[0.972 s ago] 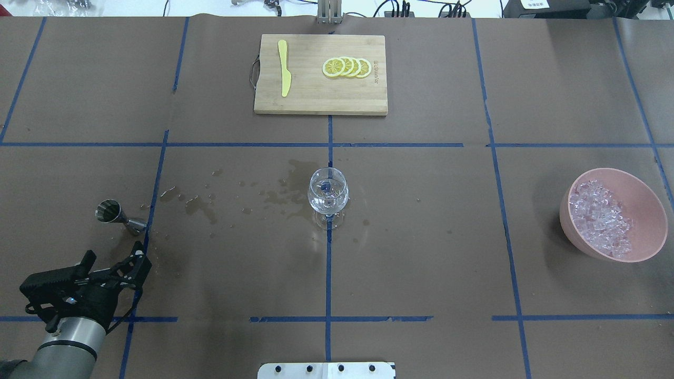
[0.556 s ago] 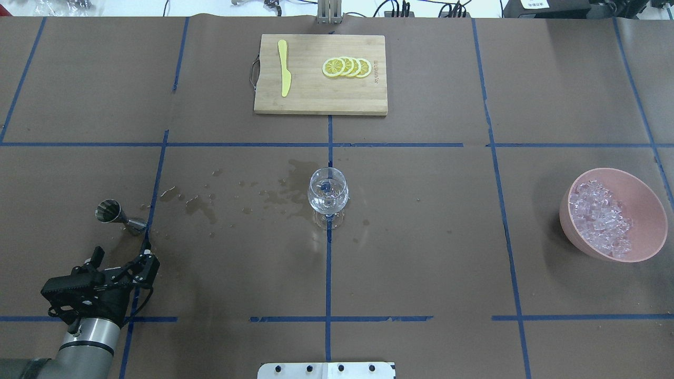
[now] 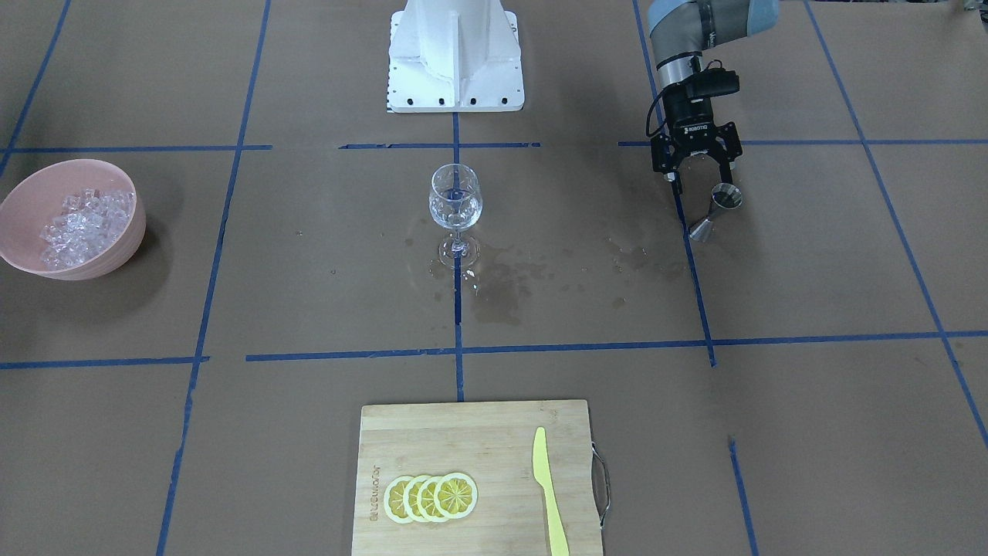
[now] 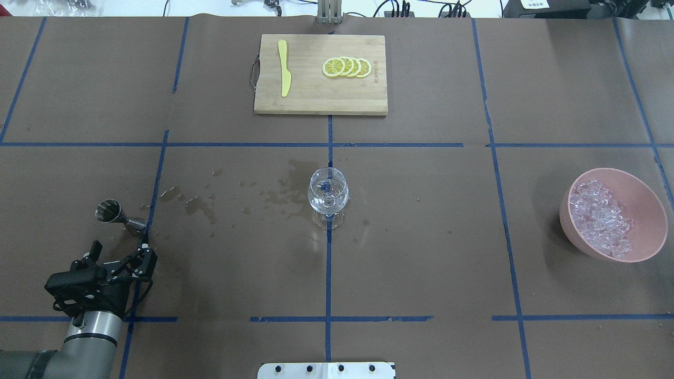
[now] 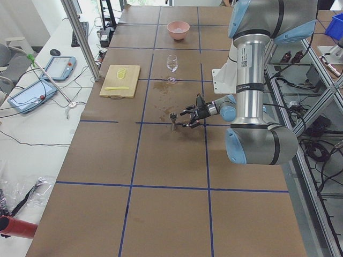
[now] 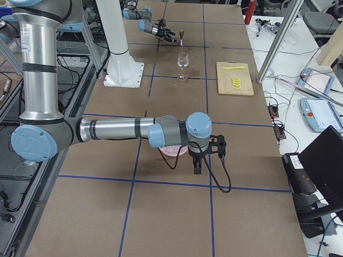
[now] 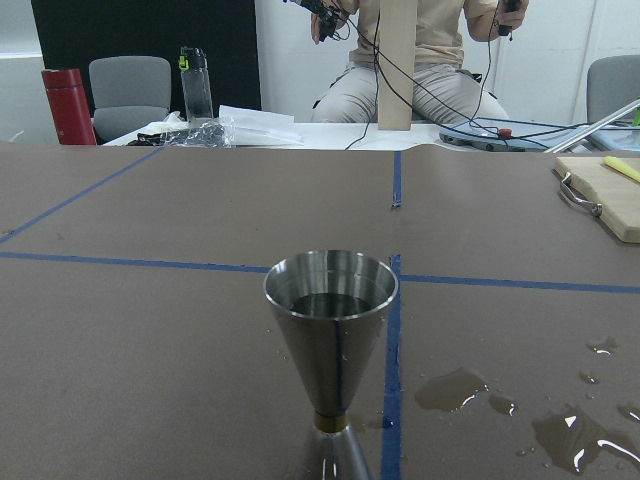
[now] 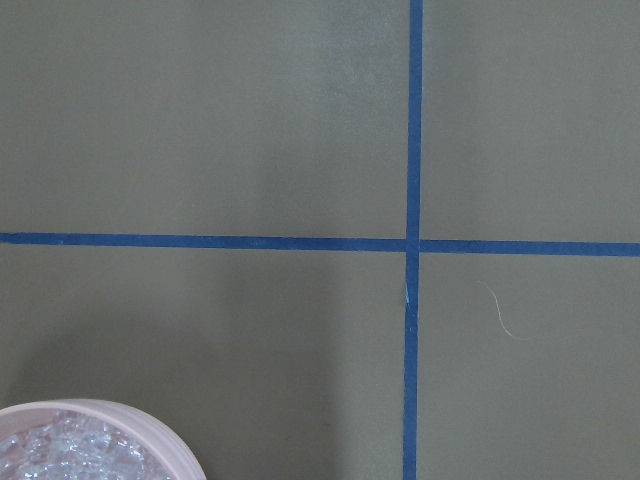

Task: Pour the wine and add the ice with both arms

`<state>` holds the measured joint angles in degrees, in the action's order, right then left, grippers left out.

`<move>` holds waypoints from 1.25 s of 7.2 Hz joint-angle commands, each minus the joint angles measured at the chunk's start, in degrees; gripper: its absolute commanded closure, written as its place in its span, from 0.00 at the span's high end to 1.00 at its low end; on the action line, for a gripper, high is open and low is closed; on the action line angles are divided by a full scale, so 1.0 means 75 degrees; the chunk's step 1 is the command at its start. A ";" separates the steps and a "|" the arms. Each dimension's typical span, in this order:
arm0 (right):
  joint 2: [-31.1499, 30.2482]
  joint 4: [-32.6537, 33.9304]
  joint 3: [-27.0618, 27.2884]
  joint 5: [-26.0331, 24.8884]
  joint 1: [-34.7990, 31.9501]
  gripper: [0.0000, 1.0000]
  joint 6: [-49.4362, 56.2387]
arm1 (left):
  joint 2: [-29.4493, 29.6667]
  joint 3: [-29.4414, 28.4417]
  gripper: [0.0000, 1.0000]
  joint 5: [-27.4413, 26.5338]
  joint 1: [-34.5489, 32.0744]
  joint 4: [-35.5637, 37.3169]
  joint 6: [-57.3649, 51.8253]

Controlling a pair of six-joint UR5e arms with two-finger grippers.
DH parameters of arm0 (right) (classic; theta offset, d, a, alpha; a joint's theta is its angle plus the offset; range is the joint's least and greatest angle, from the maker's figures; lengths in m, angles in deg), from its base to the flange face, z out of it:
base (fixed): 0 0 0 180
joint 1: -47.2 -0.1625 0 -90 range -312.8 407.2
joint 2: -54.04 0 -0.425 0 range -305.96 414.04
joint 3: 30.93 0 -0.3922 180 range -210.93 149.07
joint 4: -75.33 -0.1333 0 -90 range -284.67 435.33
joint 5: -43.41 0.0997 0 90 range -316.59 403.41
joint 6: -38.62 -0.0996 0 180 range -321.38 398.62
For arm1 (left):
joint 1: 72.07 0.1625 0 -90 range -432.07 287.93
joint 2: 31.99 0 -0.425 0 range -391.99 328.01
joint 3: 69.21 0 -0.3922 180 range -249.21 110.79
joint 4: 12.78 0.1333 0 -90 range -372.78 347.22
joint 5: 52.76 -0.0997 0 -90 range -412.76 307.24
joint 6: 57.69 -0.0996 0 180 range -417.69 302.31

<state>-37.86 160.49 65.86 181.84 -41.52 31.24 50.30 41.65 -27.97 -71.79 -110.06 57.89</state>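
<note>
Nearest the robot, well left of the glass (image 4: 327, 192), the left gripper (image 4: 122, 250) is spread wide and holds nothing — a metal cup (image 4: 113, 213) stands just past it. Far right of the glass, the ice (image 4: 600, 223) lies in a pink bowl (image 4: 645, 210). The right gripper (image 6: 197, 163) hangs by that bowl — wide open.

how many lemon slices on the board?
4 lemon slices, overlapping in one row on the cutting board, right of the yellow knife in the overhead view. None seem hidden.
</note>
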 commanded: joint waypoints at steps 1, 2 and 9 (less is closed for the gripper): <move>0.0007 0.0000 0.0008 0.0000 -0.0007 1.00 0.0000 | 0.0625 -0.0623 0.94 -0.0141 -0.0516 -0.0002 -0.0011; 0.0007 0.0000 -0.0003 0.0000 -0.0007 1.00 0.0000 | 0.0640 -0.0649 0.93 -0.0281 -0.0692 -0.0002 -0.0035; 0.0007 0.0000 -0.0062 0.0012 0.0005 1.00 0.0000 | 0.0828 -0.0977 0.90 -0.0306 -0.0870 -0.0013 -0.0082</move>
<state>-37.75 160.49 65.49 181.93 -41.52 31.24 56.27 34.48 -30.33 -78.41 -110.13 57.27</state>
